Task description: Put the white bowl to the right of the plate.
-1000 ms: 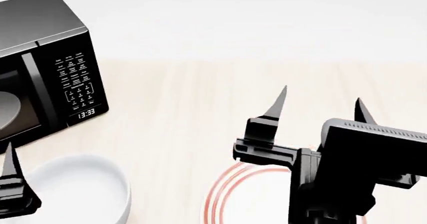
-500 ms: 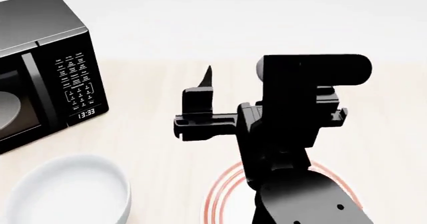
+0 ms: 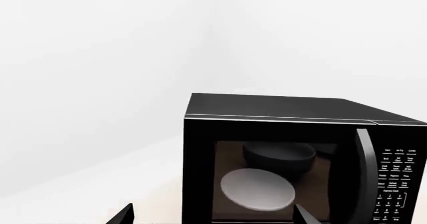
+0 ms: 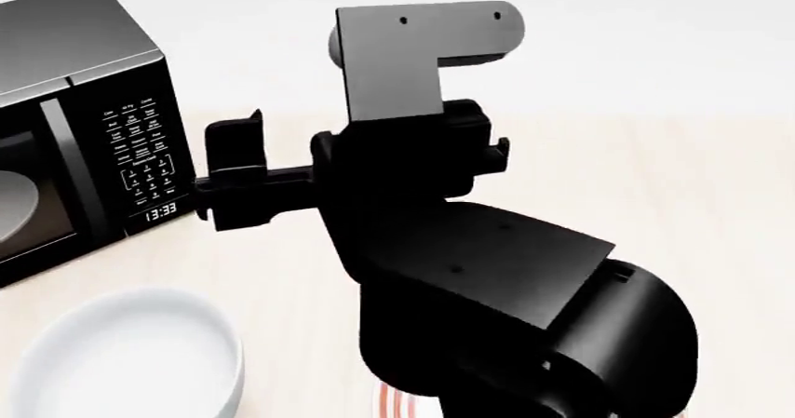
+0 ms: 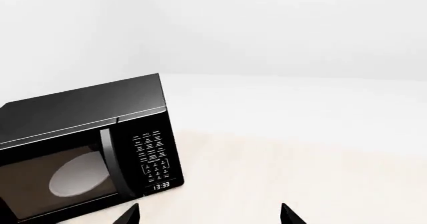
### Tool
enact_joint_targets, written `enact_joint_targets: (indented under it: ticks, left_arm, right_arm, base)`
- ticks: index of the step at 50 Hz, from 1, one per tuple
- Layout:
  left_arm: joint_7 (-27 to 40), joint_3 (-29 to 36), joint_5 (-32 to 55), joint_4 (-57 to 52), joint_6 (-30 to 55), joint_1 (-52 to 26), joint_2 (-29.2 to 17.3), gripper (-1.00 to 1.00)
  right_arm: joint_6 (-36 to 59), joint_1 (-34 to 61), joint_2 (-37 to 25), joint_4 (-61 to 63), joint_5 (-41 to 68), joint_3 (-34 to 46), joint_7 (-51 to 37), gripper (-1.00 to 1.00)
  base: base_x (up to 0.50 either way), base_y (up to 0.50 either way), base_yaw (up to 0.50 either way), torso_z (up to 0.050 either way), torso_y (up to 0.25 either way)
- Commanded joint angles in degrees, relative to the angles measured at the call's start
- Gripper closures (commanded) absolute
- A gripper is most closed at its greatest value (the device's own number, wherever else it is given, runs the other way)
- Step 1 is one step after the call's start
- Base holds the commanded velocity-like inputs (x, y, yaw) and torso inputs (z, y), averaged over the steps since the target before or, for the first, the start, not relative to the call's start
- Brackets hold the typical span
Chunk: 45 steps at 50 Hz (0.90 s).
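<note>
The white bowl (image 4: 125, 357) sits on the pale wood table at the near left, in front of the microwave. Only a sliver of the plate's red rings (image 4: 387, 401) shows under my right arm (image 4: 472, 250), which rises across the middle of the head view. Both fingers (image 4: 236, 171) of the right gripper show there. In the right wrist view the right gripper (image 5: 209, 215) is open and empty, above the table. In the left wrist view the left gripper (image 3: 213, 216) is open and empty, facing the microwave door. Neither wrist view shows the bowl or the plate.
A black microwave (image 4: 74, 120) stands at the far left, door shut, clock reading 13:33. It also shows in the left wrist view (image 3: 300, 154) and the right wrist view (image 5: 87, 149). A pale dish (image 3: 257, 188) and a dark bowl (image 3: 279, 156) show through its door.
My right arm has swung up and to the left across the head view and now covers most of the plate. My left gripper has left the head view's lower left corner.
</note>
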<state>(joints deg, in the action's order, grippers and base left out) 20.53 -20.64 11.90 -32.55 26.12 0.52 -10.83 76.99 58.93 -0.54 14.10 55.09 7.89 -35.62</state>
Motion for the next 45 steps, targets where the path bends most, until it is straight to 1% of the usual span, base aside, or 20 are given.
enact_joint_targets:
  ticks: [1,11,17,24,30,33,35,38,41,45]
  left_arm:
    - [0.6,-1.4,0.4,0.3,-1.1,1.0,-0.1,-1.0]
    - [1.7,-1.2,-0.6,1.0,-0.6,1.4,-0.6,-1.0]
    - [2.3,-3.1,0.3,1.0,-0.1,1.7,-0.9,-1.0]
    - [3.1,-6.4,1.8,2.7,1.1,0.9,-1.6,-1.0]
    - [3.4,-7.8,2.4,2.8,1.3,1.1,-1.7,-1.0]
    - [3.6,-8.0,2.5,2.9,1.2,1.2,-1.7,-1.0]
    - [3.7,-8.1,2.5,2.8,1.3,1.3,-1.7,-1.0]
    - [3.8,-8.3,2.6,2.6,1.2,1.5,-1.7,-1.0]
    - [3.8,-8.3,2.7,2.7,1.1,1.6,-1.8,-1.0]
    - [3.9,-8.3,2.8,2.6,0.9,1.8,-1.8,-1.0]
  right_arm:
    - [-5.8,6.2,0.3,-15.0,15.4,8.7,-11.4,-1.0]
    - [-10.9,10.1,0.2,-24.9,24.4,16.4,-17.0,-1.0]
    - [-15.1,12.2,0.4,-30.3,31.9,22.2,-21.4,-1.0]
    - [-20.6,14.5,0.3,-35.4,36.8,29.8,-20.7,-1.0]
    - [-24.0,15.8,0.2,-38.8,39.3,33.9,-20.8,-1.0]
    - [-25.8,17.3,0.4,-42.7,42.5,37.5,-20.8,-1.0]
    - [-27.4,18.7,0.4,-45.3,45.2,41.0,-19.9,-1.0]
    - [-29.8,21.7,0.5,-50.3,52.3,49.2,-17.9,-1.0]
    - [-33.0,25.1,0.5,-53.9,60.5,60.5,-14.6,-1.0]
    - [-38.1,28.7,0.5,-55.1,69.0,72.5,-11.0,-1.0]
  base:
    - [0.0,0.0,0.0,0.0,0.0]
    - [0.0,0.0,0.0,0.0,0.0]
    - [0.0,0.0,0.0,0.0,0.0]
    - [0.0,0.0,0.0,0.0,0.0]
    - [0.0,0.0,0.0,0.0,0.0]
    - [0.0,0.0,0.0,0.0,0.0]
    - [0.0,0.0,0.0,0.0,0.0]
    - [0.0,0.0,0.0,0.0,0.0]
    - [0.0,0.0,0.0,0.0,0.0]
    - [0.0,0.0,0.0,0.0,0.0]
